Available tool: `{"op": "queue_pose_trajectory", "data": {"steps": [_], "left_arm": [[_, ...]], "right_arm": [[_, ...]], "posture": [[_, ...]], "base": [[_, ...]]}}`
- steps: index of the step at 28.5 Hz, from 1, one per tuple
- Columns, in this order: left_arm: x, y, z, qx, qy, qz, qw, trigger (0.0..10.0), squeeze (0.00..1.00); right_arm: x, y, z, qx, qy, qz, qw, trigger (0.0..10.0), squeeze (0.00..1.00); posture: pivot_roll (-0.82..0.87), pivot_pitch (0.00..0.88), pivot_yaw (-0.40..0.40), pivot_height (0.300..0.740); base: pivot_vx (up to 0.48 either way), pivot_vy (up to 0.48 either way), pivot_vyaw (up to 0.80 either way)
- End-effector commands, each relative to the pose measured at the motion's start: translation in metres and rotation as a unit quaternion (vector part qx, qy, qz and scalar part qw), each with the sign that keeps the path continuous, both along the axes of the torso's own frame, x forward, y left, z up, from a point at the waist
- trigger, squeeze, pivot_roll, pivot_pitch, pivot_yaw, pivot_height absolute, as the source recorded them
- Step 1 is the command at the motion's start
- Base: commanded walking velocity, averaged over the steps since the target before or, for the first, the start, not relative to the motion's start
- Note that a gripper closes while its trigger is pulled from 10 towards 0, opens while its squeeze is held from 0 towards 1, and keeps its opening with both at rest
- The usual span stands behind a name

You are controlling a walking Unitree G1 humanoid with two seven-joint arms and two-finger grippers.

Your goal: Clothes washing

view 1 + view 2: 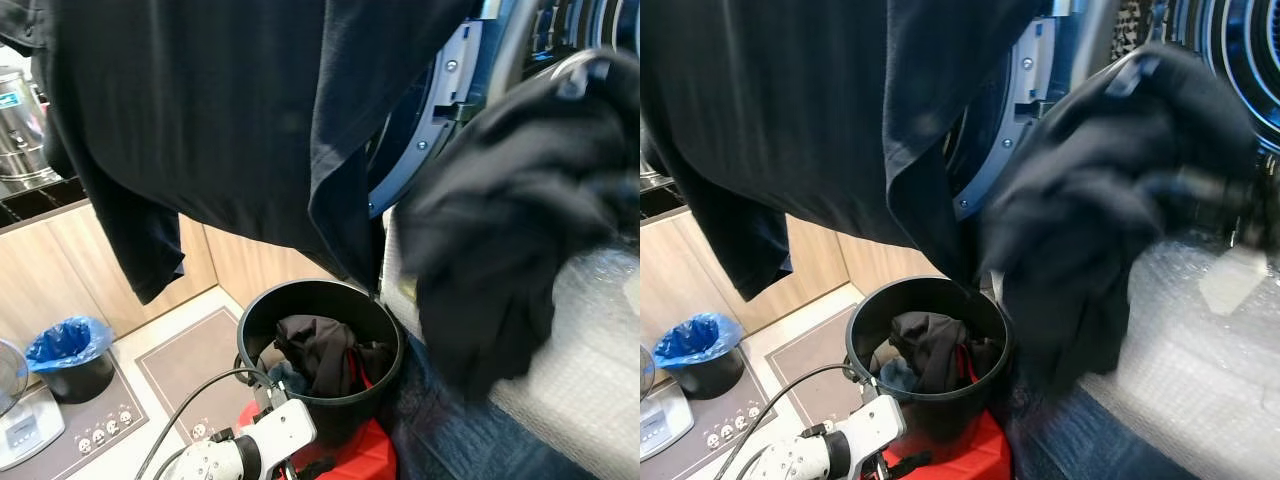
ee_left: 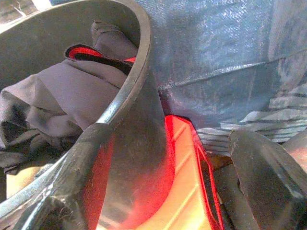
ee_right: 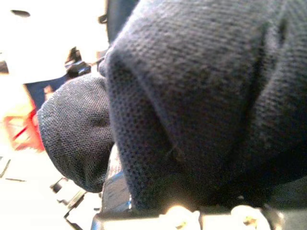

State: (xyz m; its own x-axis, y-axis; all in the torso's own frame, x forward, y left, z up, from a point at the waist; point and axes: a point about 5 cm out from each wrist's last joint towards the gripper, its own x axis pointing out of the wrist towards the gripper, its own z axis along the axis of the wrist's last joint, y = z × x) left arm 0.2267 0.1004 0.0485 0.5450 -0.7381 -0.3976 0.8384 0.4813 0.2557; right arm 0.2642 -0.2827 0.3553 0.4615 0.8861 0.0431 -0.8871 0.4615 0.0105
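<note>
The right gripper (image 1: 1230,200), raised before the washer door (image 1: 1000,130), is wrapped in a dark garment (image 1: 1090,230); whether its fingers are closed cannot be told. The left gripper (image 2: 158,187) is beside the black bucket (image 1: 320,310), fingers apart, with clothes (image 1: 320,350) inside the bucket

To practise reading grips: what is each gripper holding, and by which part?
The left gripper holds nothing; it is open beside the black bucket. The dark garment covers the right gripper; the exact hold cannot be told.

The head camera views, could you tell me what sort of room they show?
Probably a home laundry corner: a front-loading washing machine door hangs open, a black bucket holds clothes, and dark garments hang overhead.
</note>
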Motion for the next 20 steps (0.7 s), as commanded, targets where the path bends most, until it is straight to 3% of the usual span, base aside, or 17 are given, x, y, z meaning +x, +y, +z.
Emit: {"op": "queue_pose_trajectory", "data": {"steps": [1, 2, 4, 8, 9, 10, 12, 13, 14, 16, 17, 19, 20], "left_arm": [[-0.006, 0.004, -0.009, 0.005, 0.026, 0.009, 1.0, 10.0, 0.0], [-0.01, 0.001, -0.011, 0.002, 0.032, 0.011, 0.999, 10.0, 0.0], [-0.012, -0.002, -0.011, -0.005, 0.036, 0.013, 0.999, 10.0, 0.0], [-0.018, -0.006, -0.013, -0.012, 0.047, 0.014, 0.999, 10.0, 0.0], [-0.019, -0.006, -0.013, -0.012, 0.048, 0.015, 0.999, 10.0, 0.0], [-0.019, -0.007, -0.013, -0.014, 0.049, 0.015, 0.999, 10.0, 0.0], [-0.019, -0.009, -0.012, -0.018, 0.051, 0.017, 0.998, 10.0, 0.0], [-0.019, -0.01, -0.012, -0.019, 0.052, 0.017, 0.998, 10.0, 0.0], [-0.019, -0.01, -0.012, -0.021, 0.053, 0.021, 0.998, 10.0, 0.0], [-0.02, -0.013, -0.012, -0.025, 0.053, 0.026, 0.998, 10.0, 0.0], [-0.02, -0.013, -0.012, -0.027, 0.052, 0.031, 0.998, 10.0, 0.0], [-0.02, -0.015, -0.011, -0.03, 0.052, 0.034, 0.998, 10.0, 0.0], [-0.019, -0.016, -0.011, -0.031, 0.051, 0.035, 0.998, 10.0, 0.0]], "right_arm": [[0.006, -0.001, 0.012, -0.012, -0.024, -0.034, 0.999, 10.0, 0.0], [0.027, -0.003, 0.016, -0.028, -0.028, -0.118, 0.992, 10.0, 0.0], [0.042, -0.008, 0.021, -0.023, -0.024, -0.191, 0.981, 10.0, 0.0], [0.072, -0.015, 0.062, 0.024, -0.023, -0.36, 0.932, 10.0, 0.0], [0.076, -0.02, 0.072, 0.047, -0.022, -0.414, 0.909, 10.0, 0.0], [0.08, -0.028, 0.081, 0.085, -0.012, -0.477, 0.875, 10.0, 0.0], [0.078, -0.053, 0.084, 0.136, 0.003, -0.598, 0.79, 10.0, 0.0], [0.077, -0.058, 0.084, 0.139, 0.003, -0.621, 0.771, 10.0, 0.0], [0.07, -0.07, 0.092, 0.143, -0.03, -0.678, 0.72, 10.0, 0.0], [0.057, -0.081, 0.109, 0.155, -0.077, -0.755, 0.633, 10.0, 0.0], [0.054, -0.08, 0.118, 0.14, -0.098, -0.783, 0.598, 10.0, 0.0], [0.054, -0.072, 0.126, 0.107, -0.122, -0.804, 0.571, 10.0, 0.0], [0.06, -0.064, 0.126, 0.069, -0.128, -0.81, 0.568, 10.0, 0.0]], "posture": [[-0.21, 0.0, -0.005, 0.74], [-0.22, 0.0, 0.0, 0.74], [-0.22, 0.0, 0.002, 0.74], [-0.24, 0.0, 0.0, 0.74], [-0.24, 0.0, -0.002, 0.74], [-0.24, 0.0, -0.002, 0.74], [-0.24, 0.0, -0.008, 0.74], [-0.24, 0.0, -0.009, 0.74], [-0.23, 0.0, -0.016, 0.74], [-0.22, 0.0, -0.03, 0.74], [-0.21, 0.0, -0.033, 0.74], [-0.2, 0.0, -0.036, 0.74], [-0.2, 0.0, -0.037, 0.74]], "base": [[0.0, 0.0, 0.0], [0.0, 0.0, 0.0], [0.0, 0.0, 0.0], [0.0, 0.0, 0.0], [0.0, 0.0, 0.0], [0.0, 0.0, 0.0], [0.0, 0.0, 0.0], [0.0, 0.0, 0.0], [0.0, 0.0, 0.0], [0.0, 0.0, 0.0], [0.0, 0.0, 0.0], [0.0, 0.0, 0.0], [0.0, 0.0, 0.0]]}}
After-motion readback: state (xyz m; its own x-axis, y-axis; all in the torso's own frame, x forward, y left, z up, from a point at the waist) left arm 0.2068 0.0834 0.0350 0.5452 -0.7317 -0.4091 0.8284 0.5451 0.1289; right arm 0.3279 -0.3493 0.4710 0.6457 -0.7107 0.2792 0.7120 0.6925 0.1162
